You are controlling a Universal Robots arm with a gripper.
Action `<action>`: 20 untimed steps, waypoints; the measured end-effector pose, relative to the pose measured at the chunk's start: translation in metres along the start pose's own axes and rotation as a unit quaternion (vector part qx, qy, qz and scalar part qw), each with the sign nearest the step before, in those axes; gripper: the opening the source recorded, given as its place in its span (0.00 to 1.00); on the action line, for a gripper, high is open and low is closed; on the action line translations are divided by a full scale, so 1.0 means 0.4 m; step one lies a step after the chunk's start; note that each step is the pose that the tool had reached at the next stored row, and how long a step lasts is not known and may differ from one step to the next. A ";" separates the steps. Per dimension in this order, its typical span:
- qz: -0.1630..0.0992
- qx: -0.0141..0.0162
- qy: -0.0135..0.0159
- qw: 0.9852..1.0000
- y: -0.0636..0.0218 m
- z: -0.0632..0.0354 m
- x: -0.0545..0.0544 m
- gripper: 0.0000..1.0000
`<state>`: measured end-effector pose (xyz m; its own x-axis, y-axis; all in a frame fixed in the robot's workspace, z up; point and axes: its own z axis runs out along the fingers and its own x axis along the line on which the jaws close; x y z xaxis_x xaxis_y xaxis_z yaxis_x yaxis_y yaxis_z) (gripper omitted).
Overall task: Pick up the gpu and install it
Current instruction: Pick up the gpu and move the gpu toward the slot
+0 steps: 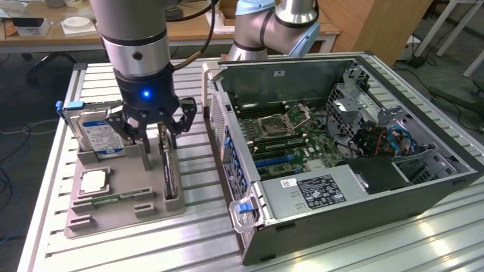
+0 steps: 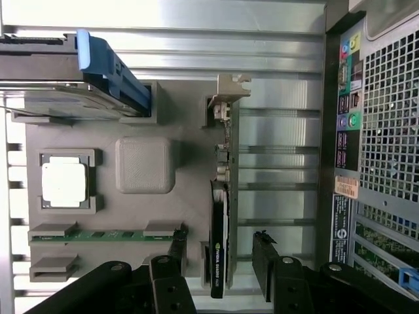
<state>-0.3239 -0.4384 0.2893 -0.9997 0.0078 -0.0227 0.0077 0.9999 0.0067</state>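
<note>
The fingers (image 2: 264, 261) stand apart astride the gpu (image 2: 218, 261), upright in its holder (image 2: 190, 124); an off-centre squeeze could tilt or jam it.

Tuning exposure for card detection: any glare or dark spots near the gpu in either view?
Exterior view: even light, with glare streaks on the table slats at the exterior view's right; the black gpu reads dark under the gripper. Wrist view: some table slats wash out to white; the gpu separates clearly from the dark fingers beside it.
</note>
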 end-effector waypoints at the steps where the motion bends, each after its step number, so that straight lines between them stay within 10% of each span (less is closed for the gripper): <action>1: 0.000 0.000 0.000 1.000 0.000 0.001 0.000 0.53; 20: 0.000 0.000 0.000 1.000 0.000 0.032 0.001 0.53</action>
<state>-0.3238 -0.4384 0.2763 -0.9997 0.0078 -0.0227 0.0077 0.9999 0.0066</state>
